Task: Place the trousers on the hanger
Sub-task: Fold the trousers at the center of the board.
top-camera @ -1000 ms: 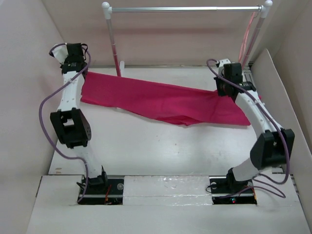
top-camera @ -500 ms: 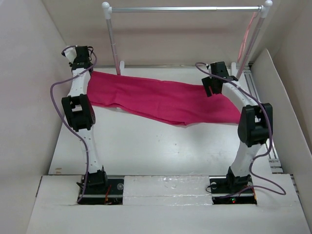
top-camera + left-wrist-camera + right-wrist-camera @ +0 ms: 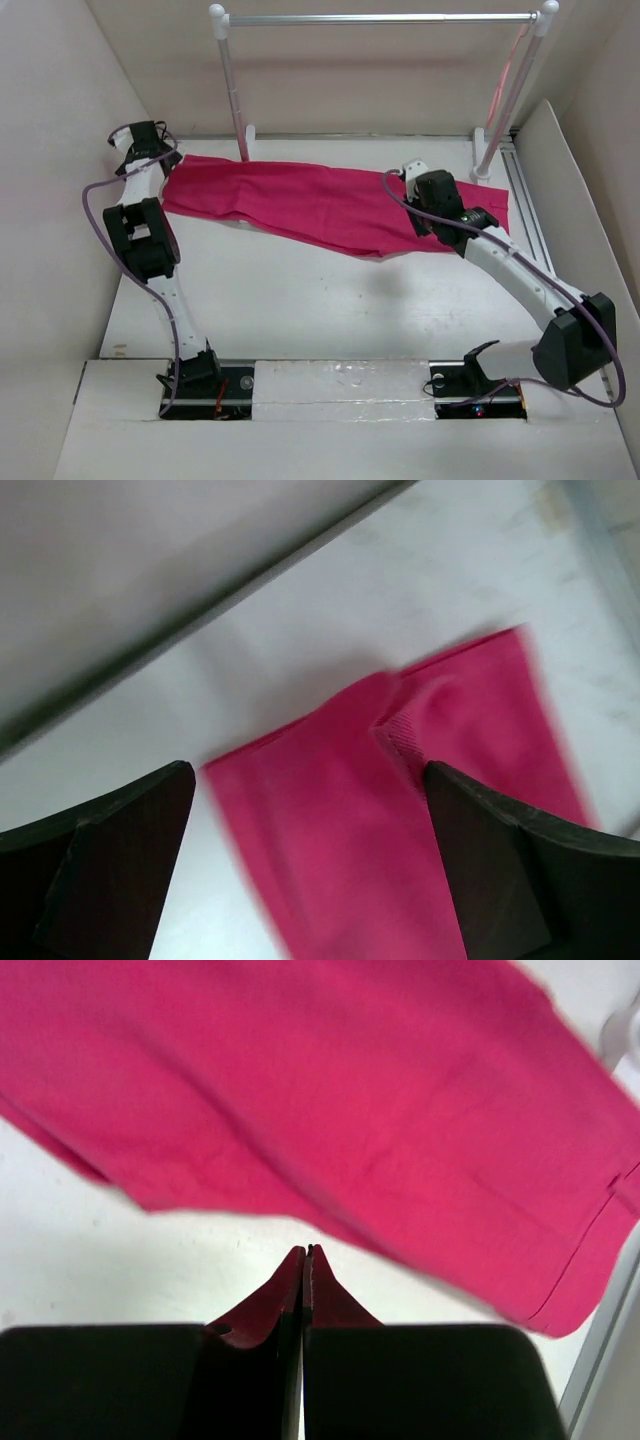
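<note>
Seeing trousers [image 3: 320, 205] flat across far side of surface [image 3: 300, 300]; L hand [image 3: 310, 780] wide open over their left end, R hand [image 3: 304, 1255] closed, empty. I think hanger [image 3: 503, 75] hangs on rack [image 3: 380, 18], right end.

The trousers [image 3: 320, 205], earlier held up at both ends, now lie on the table [image 3: 300, 300]; the left gripper [image 3: 308, 780] has sprung wide. The right gripper [image 3: 303, 1255] has snapped closed, empty.

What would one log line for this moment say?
trousers: spread on table | hanger: on rack, bare | left tool: open above trousers | right tool: shut, empty
</note>
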`<state>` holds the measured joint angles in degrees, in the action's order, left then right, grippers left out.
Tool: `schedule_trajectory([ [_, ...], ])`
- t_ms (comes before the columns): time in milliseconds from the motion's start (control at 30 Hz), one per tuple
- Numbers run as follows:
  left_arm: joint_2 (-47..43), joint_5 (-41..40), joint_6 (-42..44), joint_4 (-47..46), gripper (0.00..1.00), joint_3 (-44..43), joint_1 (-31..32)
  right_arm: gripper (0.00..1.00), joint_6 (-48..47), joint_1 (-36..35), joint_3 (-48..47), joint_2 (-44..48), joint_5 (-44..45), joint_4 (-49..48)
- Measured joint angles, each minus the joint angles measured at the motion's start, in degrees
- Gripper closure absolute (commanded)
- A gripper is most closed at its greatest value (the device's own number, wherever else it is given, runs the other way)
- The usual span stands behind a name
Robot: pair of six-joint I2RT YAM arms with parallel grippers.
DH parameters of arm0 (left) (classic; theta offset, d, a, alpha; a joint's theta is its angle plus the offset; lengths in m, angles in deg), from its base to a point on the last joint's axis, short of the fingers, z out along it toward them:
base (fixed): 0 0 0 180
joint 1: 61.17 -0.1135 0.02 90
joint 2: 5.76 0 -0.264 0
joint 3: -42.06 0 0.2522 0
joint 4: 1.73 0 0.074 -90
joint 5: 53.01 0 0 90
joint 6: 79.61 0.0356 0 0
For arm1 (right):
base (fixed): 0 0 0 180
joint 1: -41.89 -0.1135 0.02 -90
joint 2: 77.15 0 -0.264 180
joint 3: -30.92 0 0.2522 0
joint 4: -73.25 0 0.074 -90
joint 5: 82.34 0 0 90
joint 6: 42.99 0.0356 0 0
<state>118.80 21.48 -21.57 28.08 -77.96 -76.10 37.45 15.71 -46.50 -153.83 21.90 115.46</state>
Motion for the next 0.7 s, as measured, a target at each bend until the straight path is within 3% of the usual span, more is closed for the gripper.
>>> schedule_trajectory([
  [67,-4.61,1.2,-1.55,-0.57,0.2,9.09,-1.51,0.92,0.85,0.28,2.97,1.73,-0.68,0.17],
  [100,-7.43,1.62,-2.82,-0.96,0.28,14.16,-2.16,0.79,1.2,0.28,4.26,2.45,-0.98,0.28],
  [133,-10.32,1.88,-3.82,-0.9,0.43,18.99,-2.56,0.75,1.57,0.2,5.33,3.1,-1.29,0.26],
  [167,-12.87,2.23,-5.01,-1.25,0.45,23.02,-2.71,0.67,1.66,0.07,6.23,3.74,-1.64,0.22],
  [267,-19.39,3.41,-7.78,-2.1,0.39,31.47,-2.69,0.62,2.16,-0.39,8.28,5.33,-2.73,-0.35],
  [500,-20.46,7.08,-10.16,-6.21,0.39,32.96,-2.69,0.57,2.69,-0.81,10.27,5.73,-5.11,-0.98],
  [600,-18.29,7.93,-9.51,-6.32,0.51,30.08,-2.69,0.58,2.54,-0.94,10.27,5.51,-5.79,-1.07],
  [700,-14.8,8.31,-9.46,-6.01,0.73,25.38,-2.69,0.57,2.47,-1.31,10.25,4.79,-5.95,-1.03],
])
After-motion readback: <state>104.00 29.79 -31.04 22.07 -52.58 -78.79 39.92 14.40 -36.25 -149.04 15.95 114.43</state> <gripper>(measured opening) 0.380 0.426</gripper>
